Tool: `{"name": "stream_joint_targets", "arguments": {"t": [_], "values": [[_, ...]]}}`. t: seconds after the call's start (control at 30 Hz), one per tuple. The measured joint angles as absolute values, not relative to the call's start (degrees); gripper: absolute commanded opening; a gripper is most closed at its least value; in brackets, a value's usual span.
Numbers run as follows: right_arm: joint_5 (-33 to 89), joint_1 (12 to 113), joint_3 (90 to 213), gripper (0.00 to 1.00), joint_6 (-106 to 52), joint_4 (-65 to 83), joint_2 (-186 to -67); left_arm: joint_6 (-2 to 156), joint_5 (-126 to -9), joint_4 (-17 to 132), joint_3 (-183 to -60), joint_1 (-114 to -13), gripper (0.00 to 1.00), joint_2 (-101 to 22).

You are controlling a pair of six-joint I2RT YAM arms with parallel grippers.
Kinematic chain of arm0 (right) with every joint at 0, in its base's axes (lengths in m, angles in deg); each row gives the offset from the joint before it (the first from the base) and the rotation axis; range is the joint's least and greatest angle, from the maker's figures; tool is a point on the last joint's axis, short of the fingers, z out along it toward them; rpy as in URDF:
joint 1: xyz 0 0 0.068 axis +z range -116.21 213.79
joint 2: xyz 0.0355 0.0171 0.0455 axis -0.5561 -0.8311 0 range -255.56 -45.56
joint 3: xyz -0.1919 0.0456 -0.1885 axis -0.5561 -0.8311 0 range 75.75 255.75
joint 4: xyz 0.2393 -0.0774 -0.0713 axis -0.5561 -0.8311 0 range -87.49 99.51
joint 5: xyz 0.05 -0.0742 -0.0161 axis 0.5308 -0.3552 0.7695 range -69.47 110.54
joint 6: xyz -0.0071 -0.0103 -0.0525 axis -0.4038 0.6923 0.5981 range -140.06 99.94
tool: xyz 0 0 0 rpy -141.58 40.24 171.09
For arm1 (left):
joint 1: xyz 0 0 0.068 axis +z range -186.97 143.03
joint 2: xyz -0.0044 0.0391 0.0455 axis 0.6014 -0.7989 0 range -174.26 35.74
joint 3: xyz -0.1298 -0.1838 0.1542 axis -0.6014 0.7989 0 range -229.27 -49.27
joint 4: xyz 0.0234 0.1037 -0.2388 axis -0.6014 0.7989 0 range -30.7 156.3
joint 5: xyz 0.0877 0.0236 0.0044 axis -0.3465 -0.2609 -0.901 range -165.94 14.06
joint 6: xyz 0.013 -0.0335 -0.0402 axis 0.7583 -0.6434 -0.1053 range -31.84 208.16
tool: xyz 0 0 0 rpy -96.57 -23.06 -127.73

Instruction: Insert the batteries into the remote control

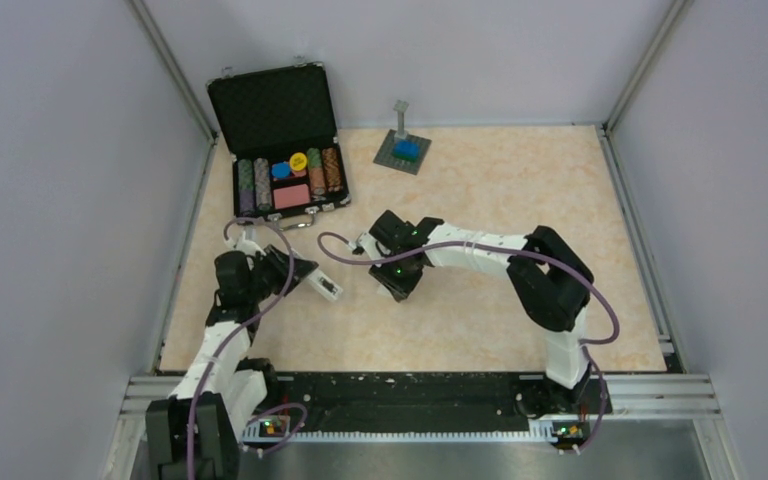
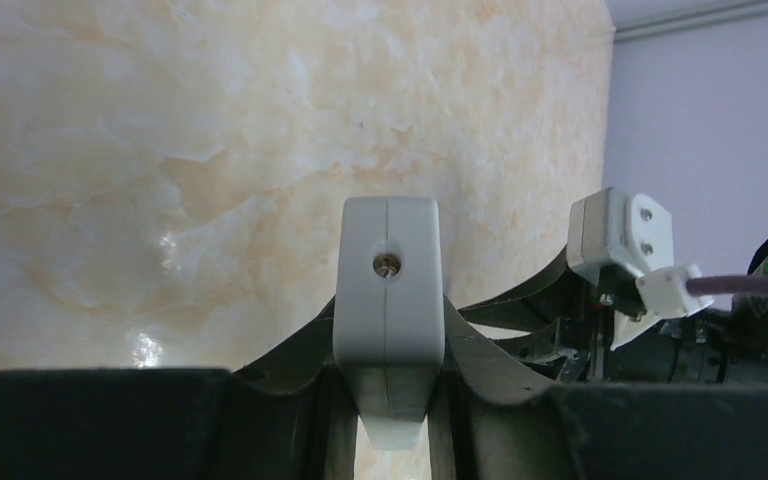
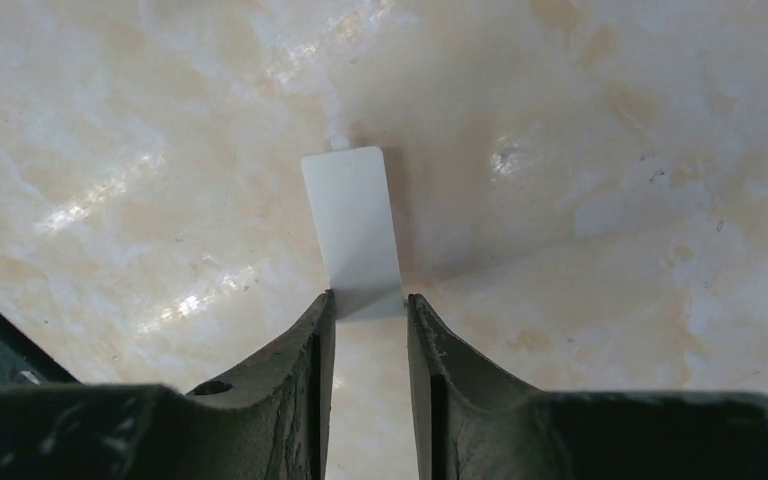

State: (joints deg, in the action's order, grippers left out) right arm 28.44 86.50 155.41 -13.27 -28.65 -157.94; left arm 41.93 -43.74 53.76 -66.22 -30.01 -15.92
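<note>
In the left wrist view the white remote control [image 2: 388, 300] is seen end on, a small screw hole in its end face, and my left gripper [image 2: 388, 350] is shut on both of its sides. From above, the remote control [image 1: 325, 285] juts right from the left gripper [image 1: 305, 272], with a dark opening on its upper face. No batteries can be made out in any view. My right gripper [image 3: 370, 300] is low over the table, its fingertips shut on the near end of a small white cover plate [image 3: 352, 225]. The right gripper [image 1: 398, 285] is just right of the remote.
An open black case of poker chips [image 1: 285, 150] stands at the back left. A grey baseplate with a blue brick [image 1: 403, 150] lies at the back middle. Grey walls close in both sides. The right arm's white wrist mount [image 2: 620, 235] is close beside the remote.
</note>
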Motion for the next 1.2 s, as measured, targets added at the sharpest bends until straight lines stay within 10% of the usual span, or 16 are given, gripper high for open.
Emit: {"name": "stream_joint_targets", "arguments": {"t": [1.2], "values": [[34.32, 87.61, 152.22, 0.28, -23.08, -23.97, -141.96, 36.29, -54.58, 34.18, -65.19, -50.14, 0.00, -20.62]]}}
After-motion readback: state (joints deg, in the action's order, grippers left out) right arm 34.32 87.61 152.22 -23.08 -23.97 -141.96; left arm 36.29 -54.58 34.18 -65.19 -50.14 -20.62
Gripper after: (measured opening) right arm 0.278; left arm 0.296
